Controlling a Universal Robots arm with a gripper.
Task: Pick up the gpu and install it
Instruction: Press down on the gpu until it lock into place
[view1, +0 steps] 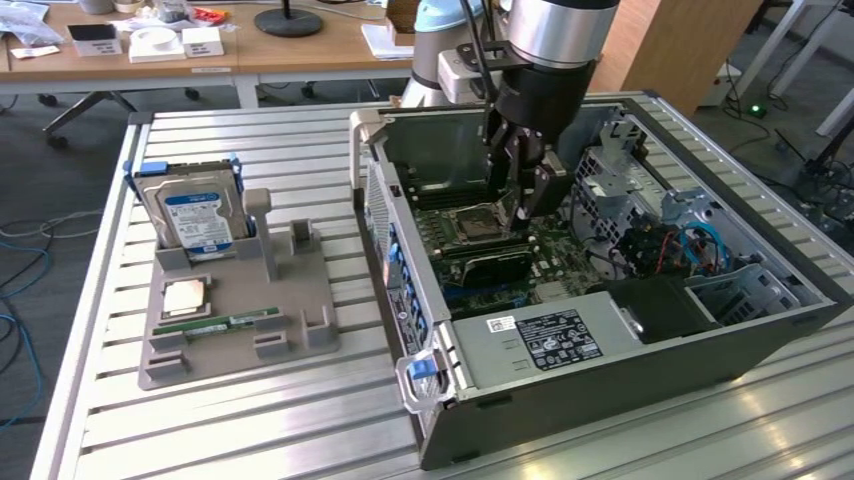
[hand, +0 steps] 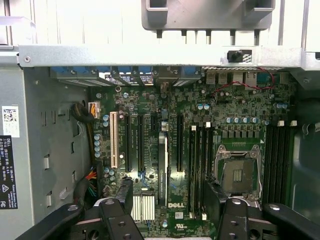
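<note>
Here one gripper (view1: 523, 205) hangs wide open and empty inside one computer case (view1: 641, 330), above one motherboard (hand: 200, 150).

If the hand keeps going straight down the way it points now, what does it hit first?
Most likely the motherboard inside the open computer case. The hand, open and empty, points down at the expansion slots beside the CPU socket. Exact landing spot is uncertain; depth is hard to judge.

Even bright room light, glare on slatted table (view1: 267, 410) (overexposed in wrist view), sharp focus
</note>
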